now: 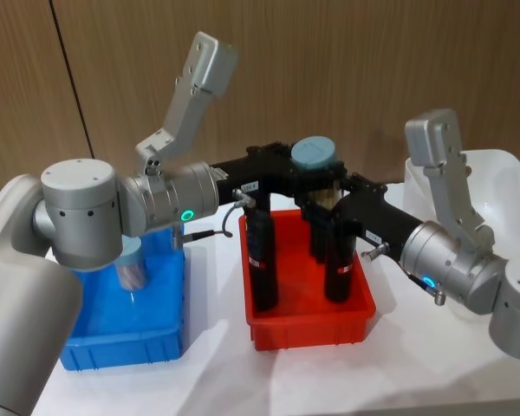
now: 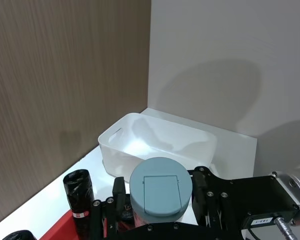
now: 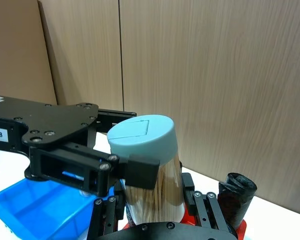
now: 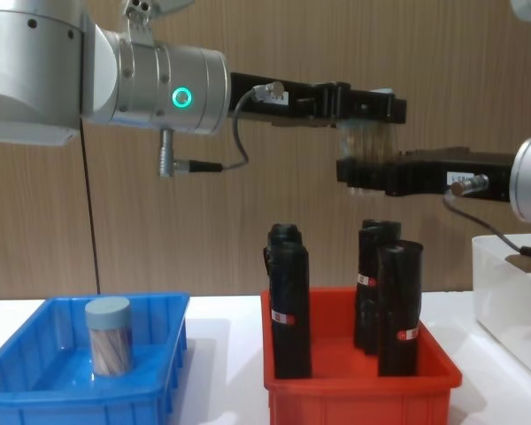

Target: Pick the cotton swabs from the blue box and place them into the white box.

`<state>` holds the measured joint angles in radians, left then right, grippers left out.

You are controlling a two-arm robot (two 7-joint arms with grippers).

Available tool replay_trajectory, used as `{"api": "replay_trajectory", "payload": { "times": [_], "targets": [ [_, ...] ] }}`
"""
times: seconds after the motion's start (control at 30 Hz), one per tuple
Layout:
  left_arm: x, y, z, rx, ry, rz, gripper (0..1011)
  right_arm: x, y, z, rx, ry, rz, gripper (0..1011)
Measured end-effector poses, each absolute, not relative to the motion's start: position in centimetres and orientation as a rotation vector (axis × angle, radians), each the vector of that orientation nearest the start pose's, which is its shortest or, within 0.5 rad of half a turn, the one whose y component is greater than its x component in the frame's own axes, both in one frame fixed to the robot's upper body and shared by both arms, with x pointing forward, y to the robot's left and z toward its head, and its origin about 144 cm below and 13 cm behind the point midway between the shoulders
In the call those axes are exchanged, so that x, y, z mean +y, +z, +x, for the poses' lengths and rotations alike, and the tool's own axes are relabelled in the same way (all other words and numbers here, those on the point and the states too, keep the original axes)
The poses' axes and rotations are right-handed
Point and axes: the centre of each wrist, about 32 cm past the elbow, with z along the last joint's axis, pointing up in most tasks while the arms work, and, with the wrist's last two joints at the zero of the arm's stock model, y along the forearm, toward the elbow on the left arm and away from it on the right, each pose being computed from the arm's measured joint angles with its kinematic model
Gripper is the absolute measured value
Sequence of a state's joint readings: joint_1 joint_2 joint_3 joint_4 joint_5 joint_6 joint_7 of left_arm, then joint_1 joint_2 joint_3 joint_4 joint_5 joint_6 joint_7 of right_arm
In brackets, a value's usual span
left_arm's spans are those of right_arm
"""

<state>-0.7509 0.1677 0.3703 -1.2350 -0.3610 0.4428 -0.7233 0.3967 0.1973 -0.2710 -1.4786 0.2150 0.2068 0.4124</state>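
1. Low on the robot's left, a second jar of swabs (image 4: pixel 109 336) stands upright in the blue box (image 4: pixel 35 394).
2. Above the red bin (image 4: pixel 363 400), the held jar (image 4: pixel 367 142) hangs upright with its lid on top. The left gripper (image 4: pixel 365 111) is letting go of it just under the lid. The right gripper (image 4: pixel 368 175) sits around its lower body, and it is squeezing.
3. The white box (image 4: pixel 513 292) lies farther off to the right. The right gripper is the nearer one, so the jar likely travels sideways that way.
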Motion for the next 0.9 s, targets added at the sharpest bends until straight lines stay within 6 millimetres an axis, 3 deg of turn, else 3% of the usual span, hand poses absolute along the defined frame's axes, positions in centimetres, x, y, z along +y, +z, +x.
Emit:
{"api": "replay_trajectory", "payload": {
  "times": [0.23, 0.9],
  "targets": [
    [18.48, 132.82, 62.56, 0.083, 0.556, 0.087, 1003, -20.53, 124.96, 55.18, -0.081, -0.921, -0.03, 669],
    [18.48, 132.83, 62.56, 0.083, 0.556, 0.087, 1004, -20.98, 124.26, 55.09, -0.06, -0.959, -0.033, 669]
  ]
}}
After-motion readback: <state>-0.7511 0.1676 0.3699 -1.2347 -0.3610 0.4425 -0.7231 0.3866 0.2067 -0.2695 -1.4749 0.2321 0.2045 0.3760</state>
